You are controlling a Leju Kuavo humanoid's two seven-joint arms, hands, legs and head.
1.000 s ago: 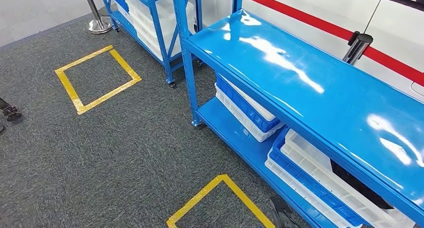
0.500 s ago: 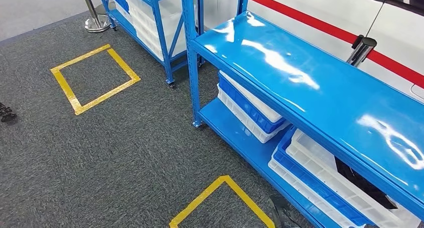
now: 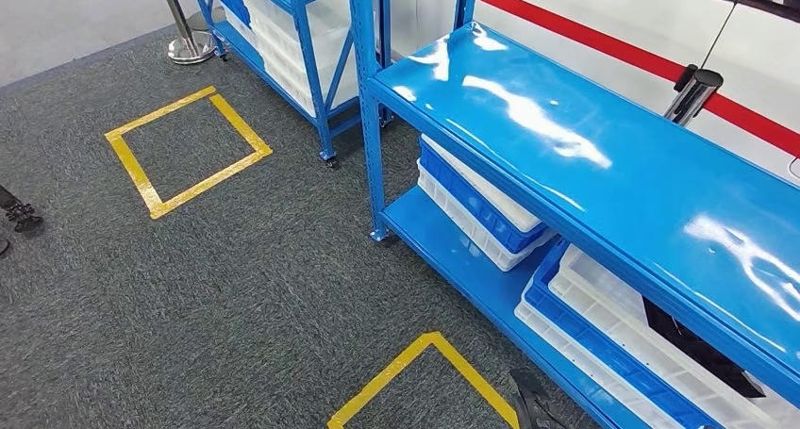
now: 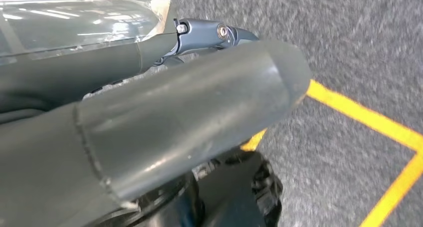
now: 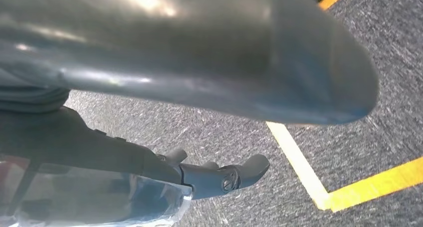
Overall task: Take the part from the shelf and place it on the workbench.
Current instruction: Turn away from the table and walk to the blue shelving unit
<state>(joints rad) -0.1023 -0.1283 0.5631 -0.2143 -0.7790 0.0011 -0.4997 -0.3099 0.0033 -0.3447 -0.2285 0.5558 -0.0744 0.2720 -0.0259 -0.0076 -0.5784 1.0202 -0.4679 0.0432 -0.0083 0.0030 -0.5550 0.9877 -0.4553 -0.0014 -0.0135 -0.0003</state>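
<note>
Down at the robot's sides, both arms hang over the floor. The left hand has its thick grey thumb standing apart from the darker fingers, which lie stretched out; nothing sits between them. The right hand looks the same, with its fingers loose and straight and no hold on anything. Both read as empty.

Under the hands lies grey, coarse-looped carpet, crossed by flat yellow tape. The nearest taped square lies just off the front edge of the blue rack.

The rack is painted steel with slotted upright posts and a smooth top board glossy enough to mirror the ceiling lights. On its lower shelf sit stacked shallow trays of hard plastic, white ones and blue ones. In the white tray toward the right end lies a flat black thing with angular corners. I take that to be the part, though the top board hides much of it.

So the step in hand is the approach, with the pick not yet begun. The next move calls for standing in the near square and then reaching low under the top board's front edge into that tray. Headroom there looks tight, and the part looks thin and hard to get fingers under.
</note>
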